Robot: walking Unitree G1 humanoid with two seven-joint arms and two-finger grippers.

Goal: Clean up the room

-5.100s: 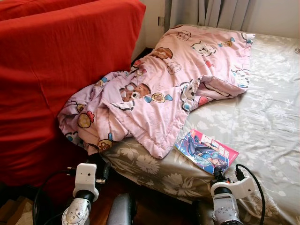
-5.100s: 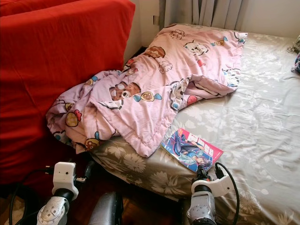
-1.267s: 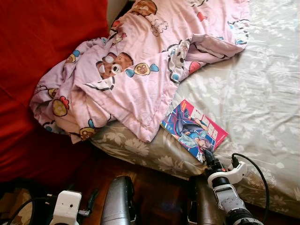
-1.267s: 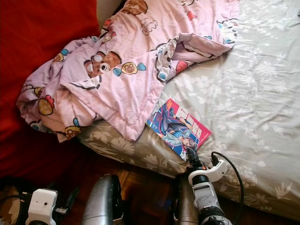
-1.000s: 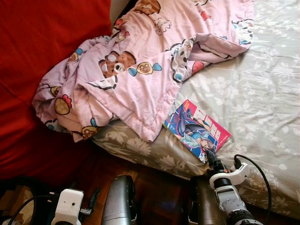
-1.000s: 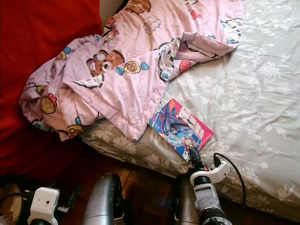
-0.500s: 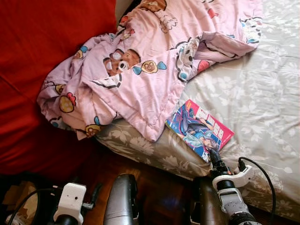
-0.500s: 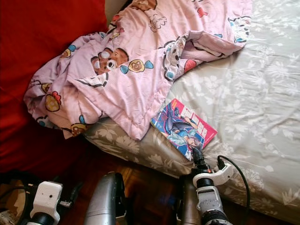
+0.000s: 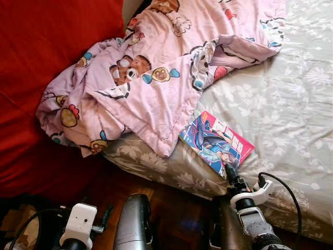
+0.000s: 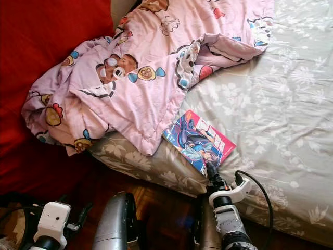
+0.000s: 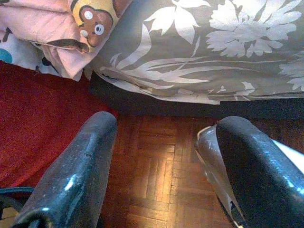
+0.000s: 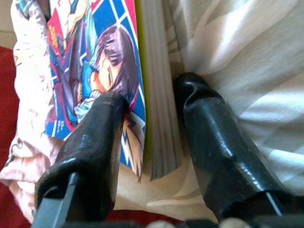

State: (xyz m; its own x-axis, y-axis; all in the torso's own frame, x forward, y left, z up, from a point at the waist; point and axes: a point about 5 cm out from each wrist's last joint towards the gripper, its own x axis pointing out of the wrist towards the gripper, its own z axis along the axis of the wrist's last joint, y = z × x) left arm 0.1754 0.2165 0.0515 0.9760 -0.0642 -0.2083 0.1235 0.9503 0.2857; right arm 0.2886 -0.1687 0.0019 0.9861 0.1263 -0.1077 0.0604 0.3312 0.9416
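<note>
A comic book (image 9: 216, 141) with a bright cartoon cover lies flat on the grey flowered bed sheet (image 9: 291, 104), close to the bed's near edge. My right gripper (image 9: 229, 171) has reached its near corner. In the right wrist view that gripper (image 12: 149, 102) is open and straddles the book (image 12: 95, 71): one finger rests on the cover, the other presses into the sheet beside the page edges. Low on the left, my left gripper (image 11: 161, 128) hangs open over the floor with nothing in it.
A rumpled pink cartoon blanket (image 9: 151, 78) spills from the bed onto the red sofa cover (image 9: 47, 31), just left of the book. Dark parquet floor (image 11: 156, 180) runs between me and the bed edge.
The view has tilted down and swayed since five seconds ago, and my left arm has dropped lower. My right gripper has edged onto the book's near corner. The book has not moved on the sheet.
</note>
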